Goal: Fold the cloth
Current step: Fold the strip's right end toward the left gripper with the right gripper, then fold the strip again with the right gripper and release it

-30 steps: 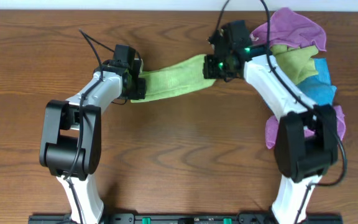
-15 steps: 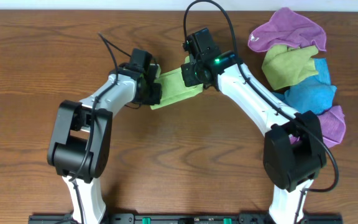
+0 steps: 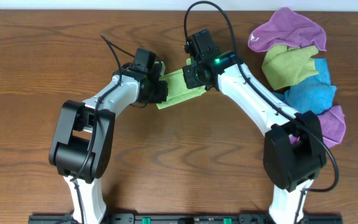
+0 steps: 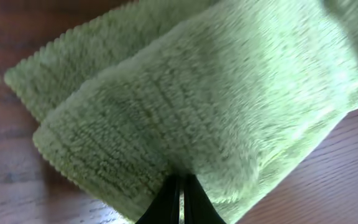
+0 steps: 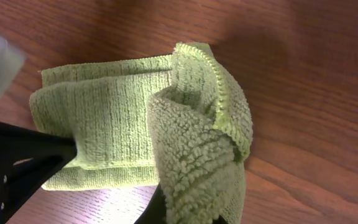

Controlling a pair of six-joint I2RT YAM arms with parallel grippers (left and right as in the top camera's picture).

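A light green cloth [image 3: 178, 88] lies folded over itself on the wooden table between the two grippers. My left gripper [image 3: 159, 92] is shut on the cloth's left edge; in the left wrist view the cloth [image 4: 191, 93] fills the frame above the closed fingers [image 4: 180, 199]. My right gripper [image 3: 194, 76] is shut on the cloth's right end, held over the rest of it; in the right wrist view that end [image 5: 197, 162] hangs bunched over the fingers, with the flat layers [image 5: 104, 118] to the left.
A pile of cloths sits at the back right: purple [image 3: 284, 28], green [image 3: 288, 62], blue [image 3: 309, 90] and another purple one [image 3: 331, 121]. The left arm's dark body [image 5: 11, 168] shows at the lower left of the right wrist view.
The right gripper carried its end of the cloth a little leftward, still over the cloth's right part. The left gripper shifted slightly right.
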